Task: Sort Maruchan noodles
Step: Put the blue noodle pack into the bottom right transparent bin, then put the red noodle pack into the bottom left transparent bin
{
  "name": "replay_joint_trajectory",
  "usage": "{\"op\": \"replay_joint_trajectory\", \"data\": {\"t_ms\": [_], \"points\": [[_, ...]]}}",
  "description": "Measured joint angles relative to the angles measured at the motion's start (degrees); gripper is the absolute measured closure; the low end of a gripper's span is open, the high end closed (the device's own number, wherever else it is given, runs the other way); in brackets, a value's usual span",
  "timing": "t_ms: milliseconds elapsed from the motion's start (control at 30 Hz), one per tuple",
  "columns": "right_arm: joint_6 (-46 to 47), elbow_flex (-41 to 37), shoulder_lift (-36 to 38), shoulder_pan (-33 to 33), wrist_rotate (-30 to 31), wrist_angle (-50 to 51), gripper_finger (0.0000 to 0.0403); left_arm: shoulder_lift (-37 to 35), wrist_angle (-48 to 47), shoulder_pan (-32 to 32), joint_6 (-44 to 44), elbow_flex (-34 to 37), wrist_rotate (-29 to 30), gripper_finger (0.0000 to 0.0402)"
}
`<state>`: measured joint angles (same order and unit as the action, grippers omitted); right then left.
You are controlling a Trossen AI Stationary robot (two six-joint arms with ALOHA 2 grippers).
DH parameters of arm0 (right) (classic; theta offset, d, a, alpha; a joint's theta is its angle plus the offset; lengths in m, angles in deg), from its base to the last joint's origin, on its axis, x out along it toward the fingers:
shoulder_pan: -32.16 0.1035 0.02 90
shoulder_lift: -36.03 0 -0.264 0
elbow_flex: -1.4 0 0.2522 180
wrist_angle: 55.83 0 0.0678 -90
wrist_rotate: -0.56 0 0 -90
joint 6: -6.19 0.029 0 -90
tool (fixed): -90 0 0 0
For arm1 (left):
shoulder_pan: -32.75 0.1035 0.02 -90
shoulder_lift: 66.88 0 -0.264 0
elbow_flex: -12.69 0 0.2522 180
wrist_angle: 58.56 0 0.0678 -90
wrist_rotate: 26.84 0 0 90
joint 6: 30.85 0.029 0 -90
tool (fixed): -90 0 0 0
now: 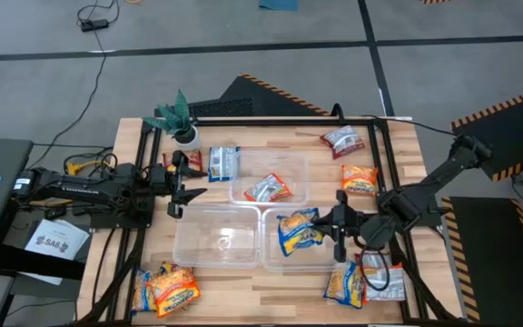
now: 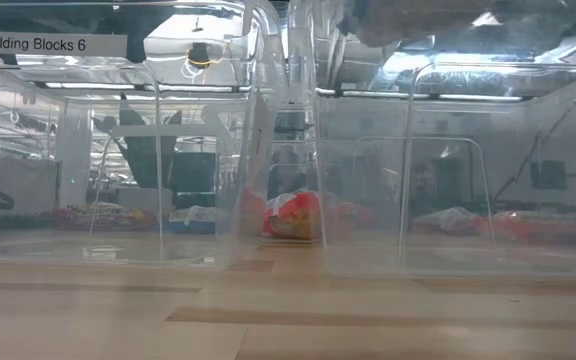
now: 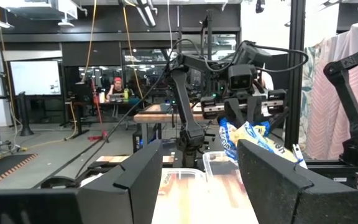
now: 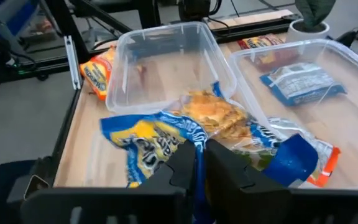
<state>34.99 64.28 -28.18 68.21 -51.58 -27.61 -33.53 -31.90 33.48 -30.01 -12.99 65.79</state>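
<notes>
The right gripper (image 1: pixel 336 221) pinches the edge of a yellow-and-blue noodle packet (image 1: pixel 299 230) over the near right tub (image 1: pixel 278 261), its fingers nearly together on the wrapper. The left gripper (image 1: pixel 178 184) hangs part-open and empty at the table's left, above the near left tub (image 1: pixel 216 238). Orange packets (image 1: pixel 166 290) lie at the near left corner.

A: The high view looks straight down on the whole desk (image 1: pixel 271 136). The low view sits at desk-top height, pressed close against the clear tubs (image 2: pixel 368 180).

B: Both wrist views look forward past their own fingers. The yellow-and-blue packet (image 4: pixel 166 140), toward four o'clock overhead, appears in both.
</notes>
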Motion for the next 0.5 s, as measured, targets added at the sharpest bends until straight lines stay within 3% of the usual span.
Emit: {"op": "replay_joint_trajectory", "data": {"t_ms": [367, 500], "points": [[2.68, 0.00, 0.02, -0.42, -0.02, -0.43, 0.0202, 0.00, 0.00, 0.00, 0.00, 0.00, 1.27, 0.0204], [-0.53, 0.00, -0.21, -2.82, 3.67, -0.70, 0.0176, 0.00, 0.00, 0.00, 0.00, 0.00, 1.27, 0.0204]]}}
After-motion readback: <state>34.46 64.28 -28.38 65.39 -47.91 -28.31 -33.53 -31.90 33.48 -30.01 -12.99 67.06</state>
